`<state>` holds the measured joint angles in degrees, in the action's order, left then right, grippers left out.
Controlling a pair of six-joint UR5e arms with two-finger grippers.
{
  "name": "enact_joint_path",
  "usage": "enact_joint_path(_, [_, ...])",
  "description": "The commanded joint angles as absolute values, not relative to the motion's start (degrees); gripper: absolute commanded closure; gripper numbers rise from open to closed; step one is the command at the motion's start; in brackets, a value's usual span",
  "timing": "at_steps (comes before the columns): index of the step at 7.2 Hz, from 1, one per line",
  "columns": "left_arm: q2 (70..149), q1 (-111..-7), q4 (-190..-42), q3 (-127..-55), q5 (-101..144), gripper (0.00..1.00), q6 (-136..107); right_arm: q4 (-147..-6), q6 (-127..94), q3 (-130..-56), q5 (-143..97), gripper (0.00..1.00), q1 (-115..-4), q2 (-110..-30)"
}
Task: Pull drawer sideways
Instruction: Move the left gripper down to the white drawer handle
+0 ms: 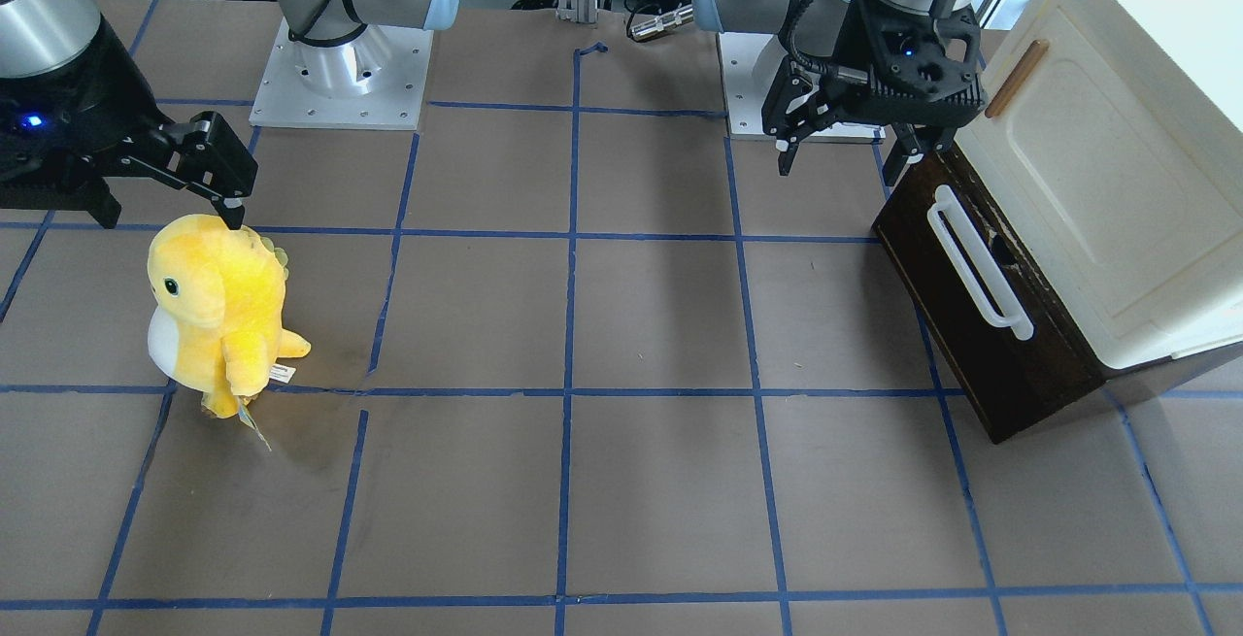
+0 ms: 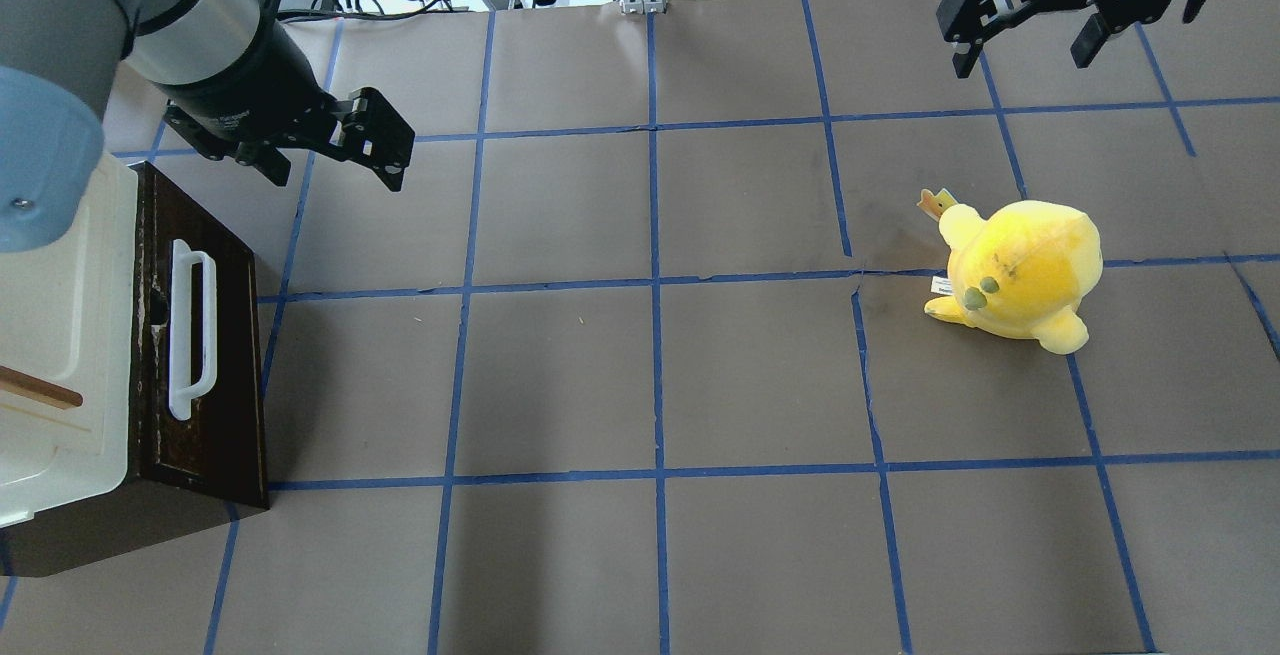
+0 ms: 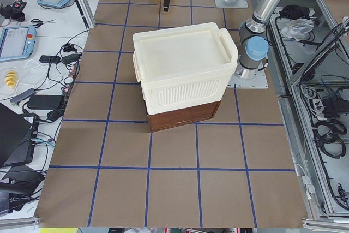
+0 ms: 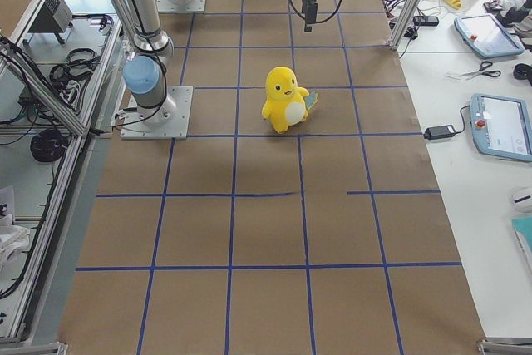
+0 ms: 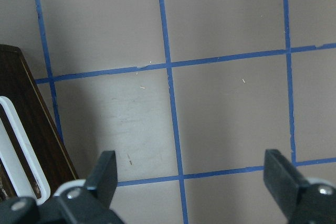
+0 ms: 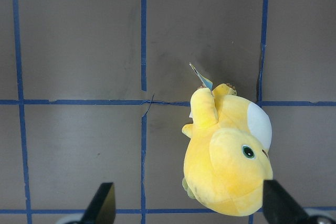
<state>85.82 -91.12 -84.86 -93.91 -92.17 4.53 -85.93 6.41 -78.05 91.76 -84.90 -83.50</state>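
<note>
From where I stood, the left hand (image 2: 338, 173) hung above the bench (image 2: 650, 385) with its fingers spread wide and nothing between them. The drawer (image 2: 225, 365) sat just beside it and lower down, off its outer finger. It was a dark wooden front under the cream cabinet (image 2: 60, 315), and as far as I could tell it was pushed in. The white handle (image 2: 180, 335) ran along that front, starting near the hand and stretching away from it, with a gap behind the bar wide enough for a finger. I took the drawer to be stiff and fairly solid, something that would slide rather than lift, and heavy enough to drag. The bar looked smooth and glossy, so I judged a light pinch might slip. The best hold seemed to be the middle of the bar, with one finger behind it, since a pull at one end could twist the drawer and jam it. Nothing appeared to anchor the cabinet, so I thought a sticking drawer might drag the whole unit across the bench. The right hand (image 2: 1022, 55) was also spread and empty, well apart from all this, with a yellow plush (image 2: 1020, 280) below it.
</note>
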Motion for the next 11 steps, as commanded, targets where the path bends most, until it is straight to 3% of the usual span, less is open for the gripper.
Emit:
enact_joint_path(1, [87.5,-92.1,-86.0,-96.9,-105.7,0.00,4.0,-86.0,6.4,-78.0,91.8,0.00,-84.9,-83.5])
enact_joint_path(5, [95.3,-93.1,-85.3,-108.5,-130.9,0.00,-0.3,-86.0,6.4,-78.0,91.8,0.00,-84.9,-83.5])
enact_joint_path(11, [109.8,-97.1,-86.7,-107.8,-152.0,0.00,-17.4,-85.9,6.4,-78.0,91.8,0.00,-84.9,-83.5])
